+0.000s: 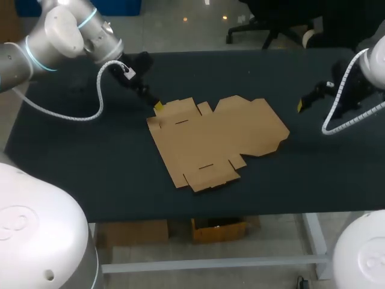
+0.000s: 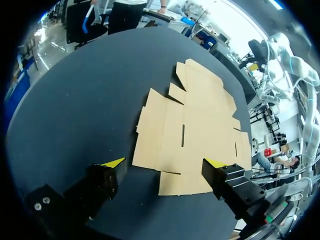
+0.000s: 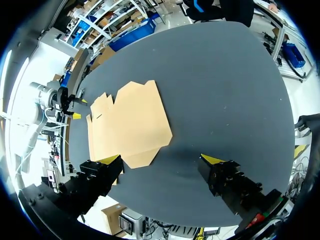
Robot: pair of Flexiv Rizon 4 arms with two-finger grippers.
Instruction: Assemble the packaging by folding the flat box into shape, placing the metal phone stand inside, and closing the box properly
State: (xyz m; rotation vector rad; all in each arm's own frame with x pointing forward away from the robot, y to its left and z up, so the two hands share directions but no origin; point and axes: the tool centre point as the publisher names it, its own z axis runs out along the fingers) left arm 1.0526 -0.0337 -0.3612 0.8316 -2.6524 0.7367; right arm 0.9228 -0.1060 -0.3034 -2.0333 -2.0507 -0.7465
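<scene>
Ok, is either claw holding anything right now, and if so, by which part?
Nothing is held. The left claw is open at the edge of the flat box, and the right claw is open, apart from it.

The flat box (image 1: pixel 216 139) is light brown, the table (image 1: pixel 90 162) dark grey. The left end effector (image 2: pixel 164 162) and right end effector (image 3: pixel 162 159) are black, with yellow tips.

place: robotics lab | evidence: left arm (image 1: pixel 57 33), right arm (image 1: pixel 376 63), dark worktable (image 1: pixel 72 162)
</scene>
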